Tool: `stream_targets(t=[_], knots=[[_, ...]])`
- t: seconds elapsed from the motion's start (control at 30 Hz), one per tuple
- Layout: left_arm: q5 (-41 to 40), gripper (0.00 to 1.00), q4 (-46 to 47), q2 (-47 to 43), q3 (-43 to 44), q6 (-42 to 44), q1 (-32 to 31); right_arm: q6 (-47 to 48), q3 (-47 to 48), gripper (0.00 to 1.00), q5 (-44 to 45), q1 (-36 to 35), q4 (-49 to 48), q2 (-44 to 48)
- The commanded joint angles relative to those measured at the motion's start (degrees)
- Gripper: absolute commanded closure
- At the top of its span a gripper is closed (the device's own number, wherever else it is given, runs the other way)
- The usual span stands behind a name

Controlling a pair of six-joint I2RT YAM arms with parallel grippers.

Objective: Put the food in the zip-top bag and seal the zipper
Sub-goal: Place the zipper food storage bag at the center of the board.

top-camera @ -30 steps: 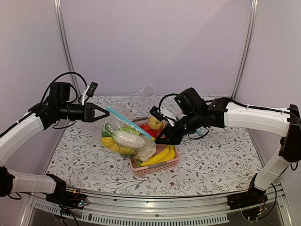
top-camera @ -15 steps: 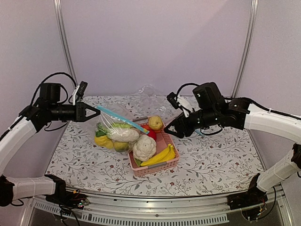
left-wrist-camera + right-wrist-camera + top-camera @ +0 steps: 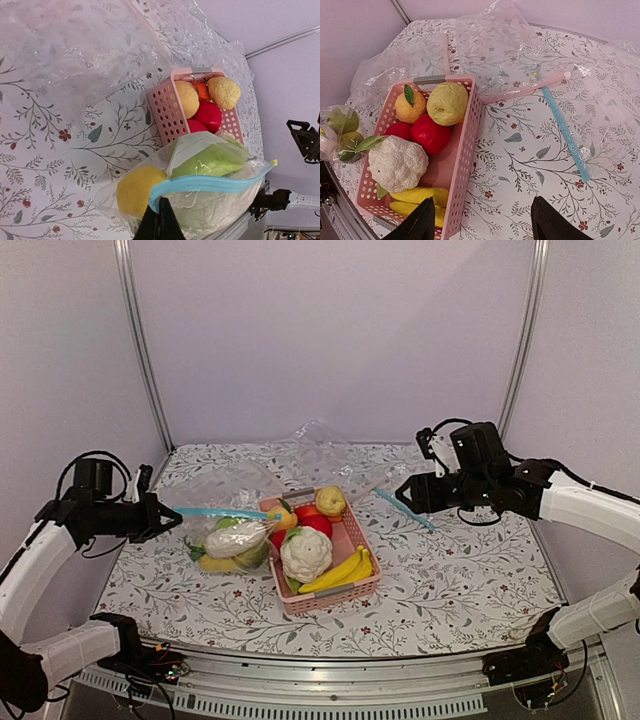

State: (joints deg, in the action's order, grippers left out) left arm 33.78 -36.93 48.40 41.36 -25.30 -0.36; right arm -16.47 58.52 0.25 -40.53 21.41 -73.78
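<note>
Now the left gripper (image 3: 172,514) is clamped on one end of the thin light-blue zipper strip (image 3: 222,513) of the transparent zip-top bag (image 3: 240,552). The bag sags on the floral table (image 3: 450,580), up against the pink lattice basket (image 3: 335,598). Inside the bag are a white oblong piece (image 3: 235,538), a yellow lemon-like fruit (image 3: 140,189) and a round green fruit (image 3: 340,121). The right gripper (image 3: 405,492) has its jaws apart, holds nothing, and hovers right of the basket over a loose blue strip (image 3: 567,132).

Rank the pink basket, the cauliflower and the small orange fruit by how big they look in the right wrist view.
1. pink basket
2. cauliflower, which probably lies nearer the camera, so its lead is partly perspective
3. orange fruit
</note>
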Motion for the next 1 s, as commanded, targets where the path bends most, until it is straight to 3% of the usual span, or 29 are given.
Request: stream_targets(t=[0.0,0.4,0.77,0.87,0.97], knots=[[-3.94,1.00,-0.56,0.92,-1.83,-3.90,1.66,-2.23,-1.08,0.34,3.54,1.06,-1.18,2.38],[-11.61,1.00,-1.77,5.55,-1.69,-5.37,3.08,-3.93,-3.08,0.34,6.43,1.37,-1.11,3.88],[-12.29,0.94,-1.29,5.68,-1.88,-5.72,3.55,-4.34,-3.93,0.32,8.05,1.64,-0.72,4.96],[-11.99,0.77,-0.56,5.73,-1.98,-5.75,3.65,-4.58,-4.11,0.31,8.18,1.88,-0.62,5.08],[-12.72,0.43,0.15,5.48,-1.95,-5.79,3.69,-4.79,-4.18,0.28,8.65,2.21,-0.33,5.21]])
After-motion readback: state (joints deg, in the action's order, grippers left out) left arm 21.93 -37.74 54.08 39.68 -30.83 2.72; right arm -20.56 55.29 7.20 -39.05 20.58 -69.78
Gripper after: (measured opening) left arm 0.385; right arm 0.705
